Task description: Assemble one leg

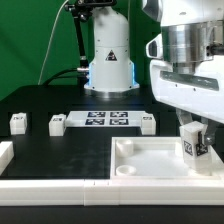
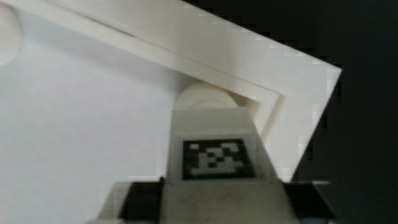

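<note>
Over the tray's (image 1: 150, 165) corner socket, the gripper (image 1: 194, 143) is clamping a leg (image 2: 217, 150) upright — seemingly touching the socket — jaws narrowed around it.

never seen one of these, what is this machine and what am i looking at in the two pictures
It is a robot arm putting a small piece of furniture together. One picture is taken by a camera standing off the arm; the other is taken by a camera on the arm's wrist, looking down past its end effector, the two-finger part that grips.

On the black table lie three loose legs, small white blocks with black-and-white tags, and a flat marker board that belongs to the rig. In front is a large white tray with corner sockets.

The end effector is shut on a fourth leg and holds it upright over the tray. The wrist view shows that leg from close up, right at a corner of the tray.
</note>
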{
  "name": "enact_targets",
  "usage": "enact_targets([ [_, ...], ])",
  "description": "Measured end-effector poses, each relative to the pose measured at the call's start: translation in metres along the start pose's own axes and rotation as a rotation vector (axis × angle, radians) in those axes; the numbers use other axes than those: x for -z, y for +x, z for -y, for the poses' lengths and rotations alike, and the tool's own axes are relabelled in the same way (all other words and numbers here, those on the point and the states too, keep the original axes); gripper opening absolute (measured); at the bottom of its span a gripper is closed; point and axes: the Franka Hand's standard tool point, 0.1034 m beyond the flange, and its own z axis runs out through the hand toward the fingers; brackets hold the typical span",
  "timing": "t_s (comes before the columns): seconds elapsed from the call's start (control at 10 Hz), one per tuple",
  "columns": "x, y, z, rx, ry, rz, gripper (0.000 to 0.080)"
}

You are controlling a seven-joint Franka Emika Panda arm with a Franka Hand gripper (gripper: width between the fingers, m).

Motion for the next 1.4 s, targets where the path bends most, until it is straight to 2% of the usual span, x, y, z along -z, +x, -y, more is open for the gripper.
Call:
enact_targets([
  [0.2,-0.0006,-0.0035,0.0004,-0.141,0.003,0.016,0.0292],
  [0.3,-0.0007,-0.0037,0.0004,-0.096,0.003,0.016,0.0292],
  [0.4,-0.0011,-0.0038,0.0001,-0.052,0.003,0.016,0.0402],
  [0.5,-0.0017,-0.0039,-0.0003,0.0,0.001,0.015,0.0557],
  [0.6,-0.0018,-0.0036,-0.0004,0.13,0.001,0.014,0.0557],
  [0.7,-0.0018,-0.0031,-0.0005,0.269,0.002,0.014,0.0634],
  [1.1,-0.0014,0.0014,-0.0005,0.703,0.007,0.011,0.0649],
  [1.4,-0.0014,-0.0012,0.0002,0.979,0.008,0.008,0.0649],
])
